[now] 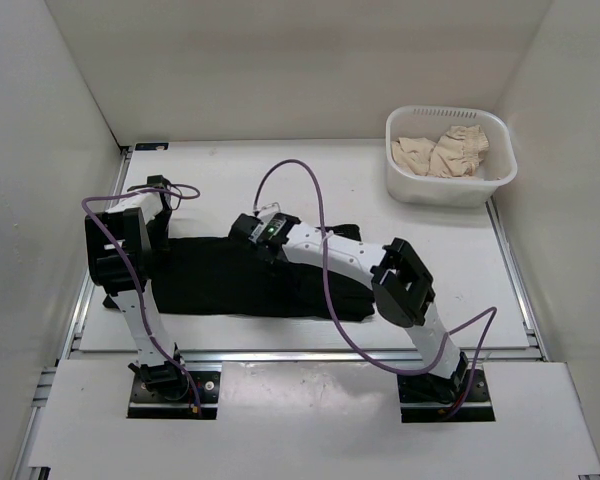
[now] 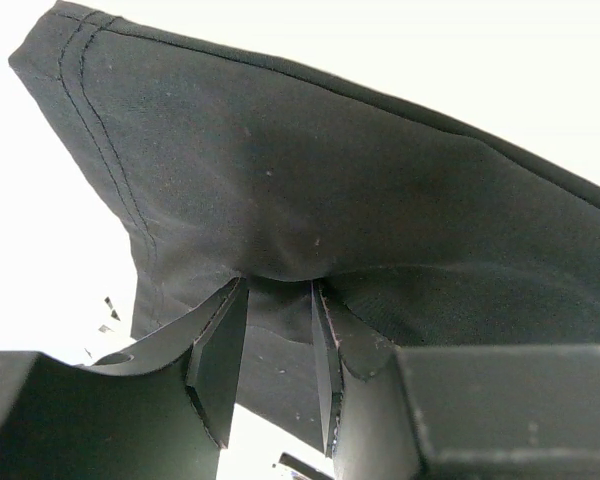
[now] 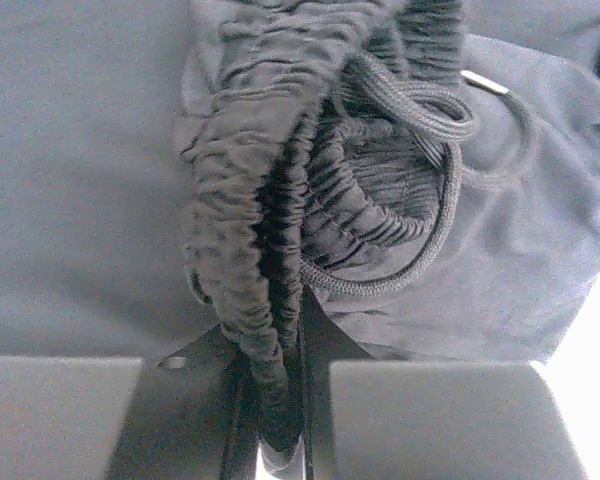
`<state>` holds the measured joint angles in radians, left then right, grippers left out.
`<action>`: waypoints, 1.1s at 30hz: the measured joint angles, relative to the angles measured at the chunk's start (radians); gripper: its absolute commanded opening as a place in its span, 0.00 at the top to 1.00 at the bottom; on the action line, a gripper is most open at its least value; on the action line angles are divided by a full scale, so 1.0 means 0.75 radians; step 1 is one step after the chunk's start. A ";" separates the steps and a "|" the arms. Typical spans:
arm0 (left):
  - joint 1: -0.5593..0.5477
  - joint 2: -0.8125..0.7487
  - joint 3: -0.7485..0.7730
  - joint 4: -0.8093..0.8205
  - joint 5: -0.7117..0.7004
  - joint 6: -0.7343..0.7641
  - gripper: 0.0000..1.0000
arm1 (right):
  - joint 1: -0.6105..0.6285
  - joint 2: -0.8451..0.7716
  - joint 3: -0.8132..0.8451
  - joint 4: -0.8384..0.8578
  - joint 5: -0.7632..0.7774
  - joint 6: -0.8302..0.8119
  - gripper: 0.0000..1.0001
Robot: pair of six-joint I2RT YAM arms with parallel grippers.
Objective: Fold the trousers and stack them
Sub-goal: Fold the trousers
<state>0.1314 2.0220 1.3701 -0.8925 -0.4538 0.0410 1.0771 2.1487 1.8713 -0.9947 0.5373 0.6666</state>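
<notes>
Right pincer [image 3: 277,350] around bunched trousers [image 3: 80,150]

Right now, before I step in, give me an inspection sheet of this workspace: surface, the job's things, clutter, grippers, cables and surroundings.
Surface: white tabletop, flat, no marks seen.
Job's things: black trousers lie lengthwise across the middle, held at one point; stacking not yet done.
Clutter: white basket at the far right corner, holding beige garments.
Grippers: left gripper part open at trouser fabric near a double-stitched hem. Right gripper shut on the bunched elastic waistband, with the drawcord looped beside it.
Cables: purple cables loop off both arms; the right arm's cable crosses over the trousers in the top view.
Surroundings: white walls on three sides; metal rails along the table edges.
</notes>
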 measured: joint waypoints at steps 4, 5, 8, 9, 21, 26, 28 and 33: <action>0.000 0.000 0.000 0.000 0.000 0.000 0.55 | 0.043 0.014 0.098 -0.018 -0.063 -0.079 0.72; 0.000 0.000 0.000 0.000 0.000 0.000 0.55 | 0.043 0.039 0.156 -0.039 -0.085 -0.102 0.68; 0.000 0.000 0.000 0.001 -0.001 0.000 0.54 | 0.042 0.141 0.359 -0.055 -0.141 -0.181 0.44; -0.001 0.000 0.000 0.001 -0.003 0.000 0.54 | 0.041 0.167 0.402 -0.046 -0.170 -0.223 0.39; -0.004 -0.006 0.010 0.004 -0.037 -0.007 0.44 | 0.215 -0.154 0.156 0.197 -0.349 -0.622 0.07; -0.009 -0.021 0.050 0.024 -0.040 -0.027 0.30 | 0.080 -0.573 -0.149 0.334 -0.284 -0.567 0.13; -0.006 -0.050 0.079 0.023 -0.050 -0.034 0.27 | -0.049 -0.685 -0.283 0.367 -0.273 -0.506 0.15; -0.006 -0.204 0.188 0.001 -0.073 -0.042 0.17 | -0.334 -0.759 -0.681 0.390 -0.313 -0.349 0.14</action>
<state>0.1272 1.8690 1.5108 -0.8917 -0.5087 0.0097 0.8268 1.5791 1.3609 -0.7025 0.3023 0.4046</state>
